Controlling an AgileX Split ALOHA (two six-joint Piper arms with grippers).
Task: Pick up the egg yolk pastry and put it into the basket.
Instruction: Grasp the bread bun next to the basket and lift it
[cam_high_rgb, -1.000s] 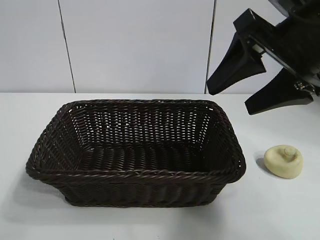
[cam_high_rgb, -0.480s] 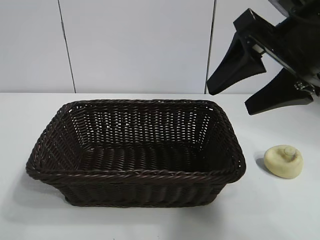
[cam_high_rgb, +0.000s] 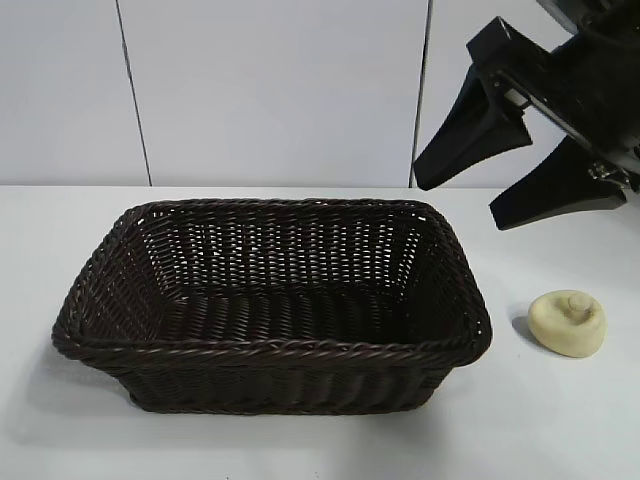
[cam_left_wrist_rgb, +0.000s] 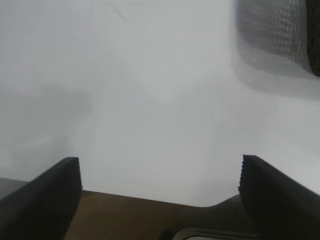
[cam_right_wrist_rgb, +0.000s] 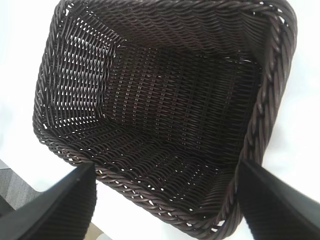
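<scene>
The egg yolk pastry (cam_high_rgb: 568, 322), a small pale cream puck with a knob on top, lies on the white table to the right of the basket (cam_high_rgb: 90, 272). The dark brown wicker basket holds nothing I can see; the right wrist view looks down into it, its rim (cam_right_wrist_rgb: 270, 95) in sight. My right gripper (cam_high_rgb: 468, 195) hangs open in the air at the upper right, above the pastry and well clear of it. In its own view the right gripper (cam_right_wrist_rgb: 167, 172) holds nothing. The left gripper (cam_left_wrist_rgb: 159, 172) is open over bare table, outside the exterior view.
A white panelled wall (cam_high_rgb: 280, 90) stands behind the table. Bare white tabletop (cam_high_rgb: 560, 420) surrounds the basket. The left wrist view shows the basket's grey reflection on the table at one corner.
</scene>
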